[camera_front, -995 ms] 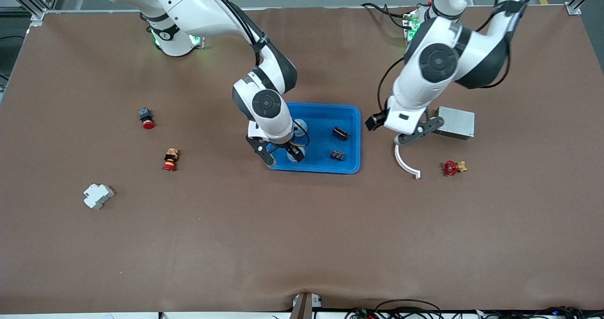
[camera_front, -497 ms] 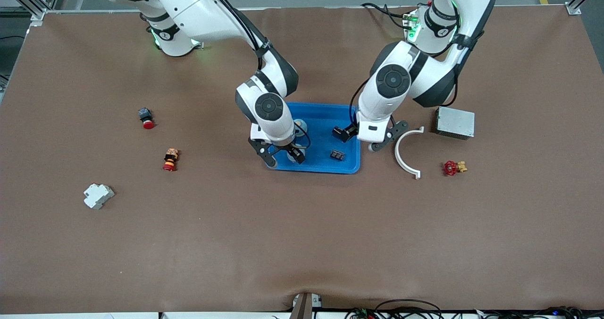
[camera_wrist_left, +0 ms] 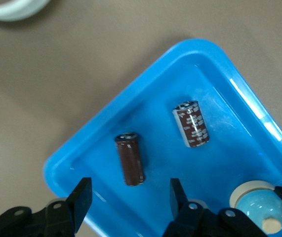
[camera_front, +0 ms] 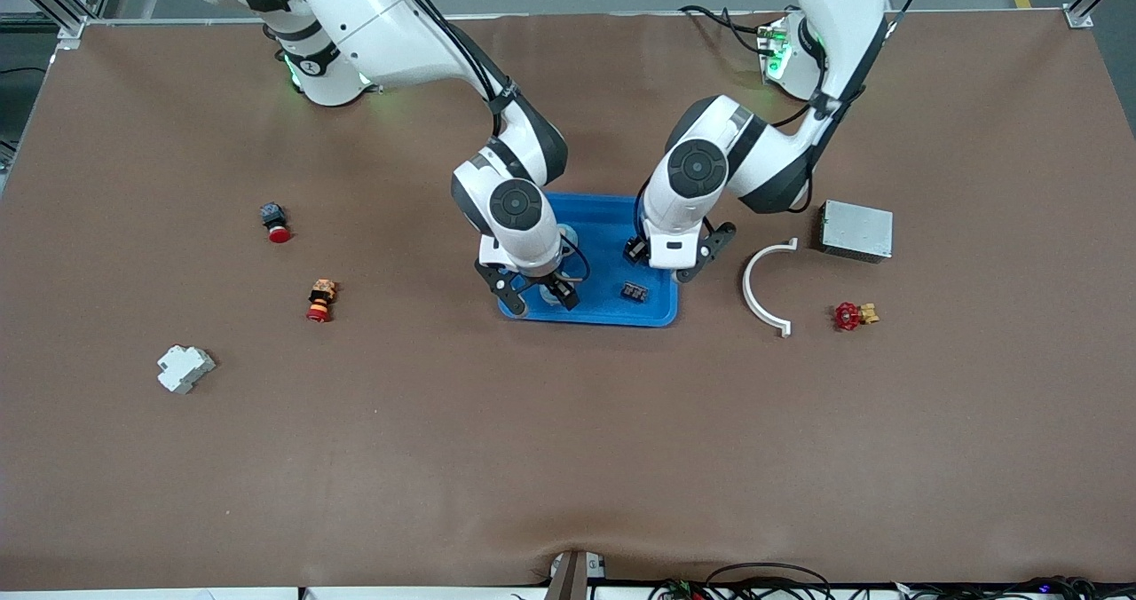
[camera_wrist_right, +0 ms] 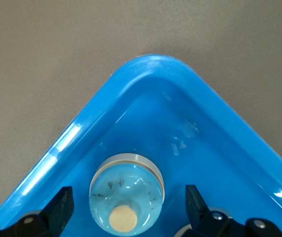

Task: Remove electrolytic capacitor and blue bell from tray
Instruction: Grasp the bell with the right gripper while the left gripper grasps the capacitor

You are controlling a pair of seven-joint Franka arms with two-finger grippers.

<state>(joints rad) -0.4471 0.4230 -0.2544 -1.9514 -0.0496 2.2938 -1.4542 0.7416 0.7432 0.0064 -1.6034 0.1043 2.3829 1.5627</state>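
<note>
- Motion comes from the left arm: within the last second it has swung away from the grey box (camera_front: 856, 230) and white arc (camera_front: 754, 289) and come in over the tray (camera_front: 603, 218), lowering as it went.
- The left gripper (camera_wrist_left: 129, 197) now hangs low over a brown capacitor (camera_wrist_left: 130, 158) lying in the tray near a corner. Its jaws have drawn in but are spread either side of it, not touching it.
- My reading: that grasp is about to close, so the capacitor is lined up but not yet taken.
- The right gripper (camera_front: 532, 294) has hardly moved. It sits over a blue bell (camera_wrist_right: 126, 195) in the tray's corner toward the right arm, jaws wide apart and straddling it without contact.
- Both task things lie in the tray, so nothing is removed yet.
- A 2nd capacitor (camera_wrist_left: 192, 123) and a 2nd bell (camera_wrist_left: 257, 207) also rest in the tray.
- Writing: pale marks run along the 2nd capacitor's sleeve, too small to read. No brand is legible anywhere.
</note>
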